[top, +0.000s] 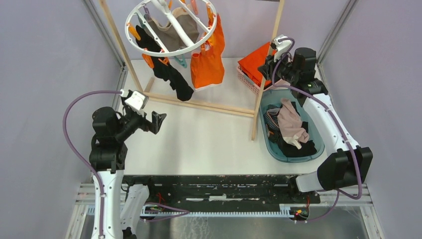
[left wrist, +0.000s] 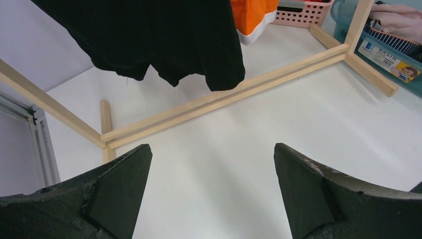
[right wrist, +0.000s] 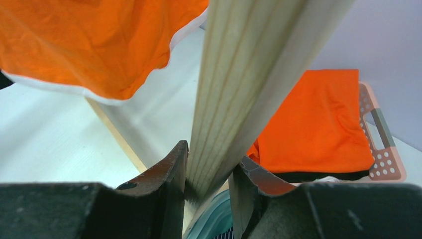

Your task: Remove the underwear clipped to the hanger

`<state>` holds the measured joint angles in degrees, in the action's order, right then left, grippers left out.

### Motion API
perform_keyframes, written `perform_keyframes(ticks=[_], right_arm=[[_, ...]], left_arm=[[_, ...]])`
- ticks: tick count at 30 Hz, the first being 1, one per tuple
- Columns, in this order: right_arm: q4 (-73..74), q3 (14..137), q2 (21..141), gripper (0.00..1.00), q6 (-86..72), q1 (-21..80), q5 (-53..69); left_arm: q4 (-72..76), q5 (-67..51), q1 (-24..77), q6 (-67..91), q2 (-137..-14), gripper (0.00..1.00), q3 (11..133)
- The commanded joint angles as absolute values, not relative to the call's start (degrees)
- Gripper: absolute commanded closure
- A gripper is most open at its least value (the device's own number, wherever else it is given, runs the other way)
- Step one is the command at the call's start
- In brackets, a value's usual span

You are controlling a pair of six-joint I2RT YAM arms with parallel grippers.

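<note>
None of the underwear has come off: all three pieces hang clipped to the hanger (top: 171,25), the white ring at the top of the wooden frame, well above the surface (top: 209,134). The black underwear (top: 166,74) droops lowest on the left, the beige-grey underwear (top: 171,35) sits up within the ring, and the orange underwear (top: 206,62) hangs on the right. The right fingers (right wrist: 159,189) are closed on the wooden post (right wrist: 239,89) of the frame's right side, gripping it from both sides. This looks like a bracing hold to keep the frame from tipping or sliding when a garment is pulled. The left fingers (left wrist: 119,189) are spread wide and hold nothing. They hover over bare surface on the near side of the frame's base bar (left wrist: 224,99), with the hem of the black underwear above and beyond them, near but not touching. The step in hand appears to be the approach to the first garment, most likely the black one. The next move calls for the left arm to rise and reach forward until the dangling black fabric lies between its fingers, then to close on a good fold of cloth. It should then pull down and away firmly enough to slip the fabric from its pegs (top: 133,32), while the right arm keeps the post steady.
</note>
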<state>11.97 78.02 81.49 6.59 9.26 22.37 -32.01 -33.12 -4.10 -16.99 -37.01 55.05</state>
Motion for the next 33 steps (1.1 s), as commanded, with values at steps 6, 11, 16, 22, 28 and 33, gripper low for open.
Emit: perform_keyframes(ticks=[6, 11, 16, 22, 28, 33], right_arm=[[24.9, 84.3, 84.8, 0.87, 20.5, 8.3, 32.3], [27.1, 85.9, 86.4, 0.85, 22.5, 8.1, 32.4], [26.6, 84.5, 86.4, 0.58, 18.8, 8.6, 30.0], [29.1, 83.4, 84.3, 0.11, 17.9, 11.8, 20.1], [31.1, 82.0, 79.7, 0.0, 15.5, 11.9, 13.2], [35.6, 82.6, 76.8, 0.0, 13.0, 11.9, 13.1]], left_arm=[[-26.7, -29.2, -4.4, -8.4, -36.2, 0.0, 55.8], [-24.1, -29.9, -4.6, -3.3, -34.7, 0.0, 53.8], [-15.9, -24.9, -4.7, 1.7, -35.8, 0.0, 50.1], [-2.7, -26.2, -4.7, 4.6, -41.4, 0.16, 49.5], [15.0, -32.7, -4.3, 9.2, -47.3, 0.33, 43.9], [19.7, -32.6, -2.9, 9.4, -50.6, 0.28, 42.6]])
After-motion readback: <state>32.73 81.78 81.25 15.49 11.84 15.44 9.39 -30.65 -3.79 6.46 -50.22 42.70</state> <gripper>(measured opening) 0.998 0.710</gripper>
